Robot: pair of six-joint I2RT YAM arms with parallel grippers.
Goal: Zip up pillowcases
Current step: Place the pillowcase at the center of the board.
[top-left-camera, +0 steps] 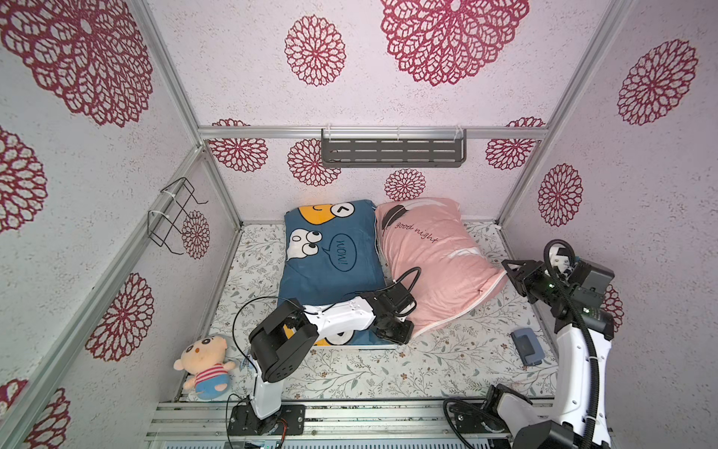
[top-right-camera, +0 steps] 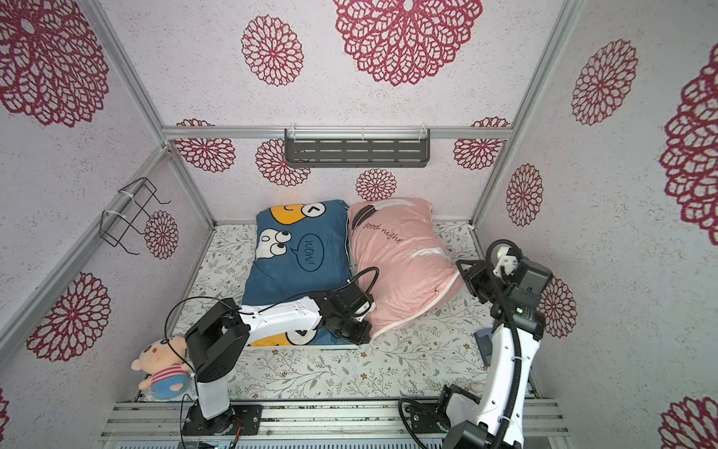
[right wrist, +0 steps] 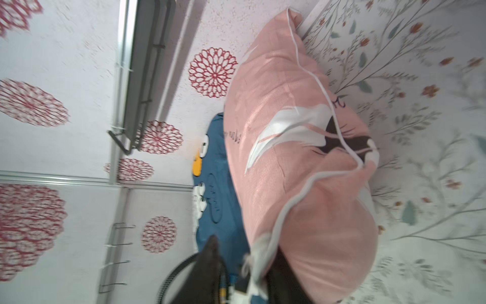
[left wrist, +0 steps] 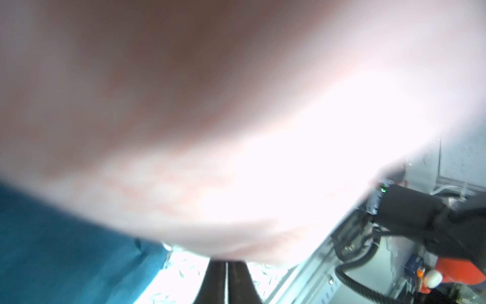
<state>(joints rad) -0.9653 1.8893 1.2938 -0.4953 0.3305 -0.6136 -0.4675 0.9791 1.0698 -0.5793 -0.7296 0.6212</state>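
The pink "good night" fabric pillowcase (top-left-camera: 435, 272) lies on the floral-print sheet (top-left-camera: 388, 369), and the blue cartoon-face fabric pillowcase (top-left-camera: 330, 272) touches its side nearer the left arm. The left gripper (top-left-camera: 402, 333) sits at the pink pillowcase's near corner, jaws narrow with only a slit between them. Cloth hides their tips, so whether they pinch anything cannot be told. The right gripper (top-left-camera: 511, 271) is just beside its other near corner, jaws parted, with the white-piped zip edge (top-left-camera: 458, 307) running toward them. The step looks like finishing the pink zip; next comes checking that seam, then finding the blue pillowcase's slider
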